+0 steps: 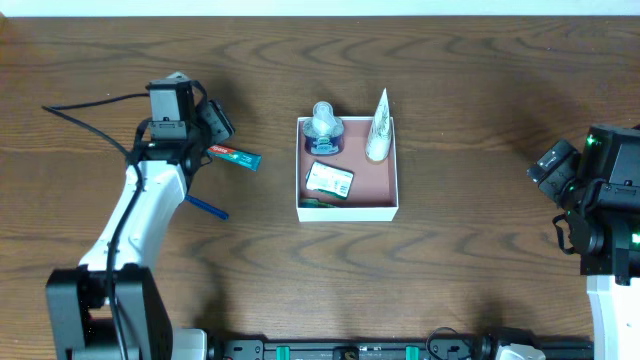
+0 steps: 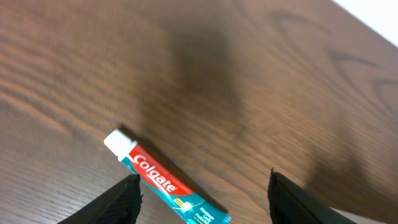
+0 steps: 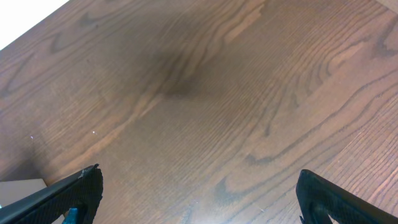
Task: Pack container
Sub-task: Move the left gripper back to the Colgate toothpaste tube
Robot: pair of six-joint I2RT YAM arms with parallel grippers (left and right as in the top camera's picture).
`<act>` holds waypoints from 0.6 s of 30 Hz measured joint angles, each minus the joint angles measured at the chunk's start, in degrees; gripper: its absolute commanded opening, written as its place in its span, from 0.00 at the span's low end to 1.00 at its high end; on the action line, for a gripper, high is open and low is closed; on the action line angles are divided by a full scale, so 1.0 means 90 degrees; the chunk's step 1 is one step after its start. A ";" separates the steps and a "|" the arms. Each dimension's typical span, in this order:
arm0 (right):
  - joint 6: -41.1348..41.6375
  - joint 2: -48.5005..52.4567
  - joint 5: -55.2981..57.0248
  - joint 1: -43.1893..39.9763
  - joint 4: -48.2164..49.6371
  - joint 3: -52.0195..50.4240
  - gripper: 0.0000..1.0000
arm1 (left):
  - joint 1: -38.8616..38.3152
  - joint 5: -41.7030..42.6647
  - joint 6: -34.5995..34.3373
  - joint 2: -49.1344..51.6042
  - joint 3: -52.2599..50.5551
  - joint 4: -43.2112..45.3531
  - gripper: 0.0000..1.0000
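Several toiletries sit in the container (image 1: 370, 185) at mid-bench (image 1: 450, 280). On the left arm's side of it, well apart, a toothpaste tube (image 2: 165, 180) lies flat well below the spread left fingers (image 2: 118, 202), ungripped. The right fingers (image 3: 68, 196) gape wide over bare wood. The tube lies slantwise, well below both fingers, so closing now would not clamp it.

Shallow square container (image 1: 350, 211), white walls, pink-brown inside, open, upright
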 measured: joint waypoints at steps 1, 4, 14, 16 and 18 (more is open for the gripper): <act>0.0000 0.0000 0.0000 0.0000 0.0000 0.0000 0.99 | 0.0000 -0.0019 -0.0121 0.0087 0.0000 0.0005 0.69; 0.0000 0.0000 0.0000 0.0000 0.0002 0.0000 0.99 | 0.0000 -0.0087 -0.0585 0.0423 0.0000 0.0007 0.75; 0.0000 0.0000 0.0000 0.0000 0.0002 0.0000 0.99 | -0.0136 -0.0301 -0.1770 0.1256 0.0000 0.0012 0.79; 0.0000 0.0000 0.0000 0.0000 0.0000 0.0000 0.99 | -0.0189 -0.0355 -0.1902 0.1348 0.0000 0.0044 0.79; 0.0000 0.0000 0.0000 0.0000 0.0002 0.0000 0.99 | -0.0221 -0.0376 -0.1977 0.1411 0.0000 0.0083 0.79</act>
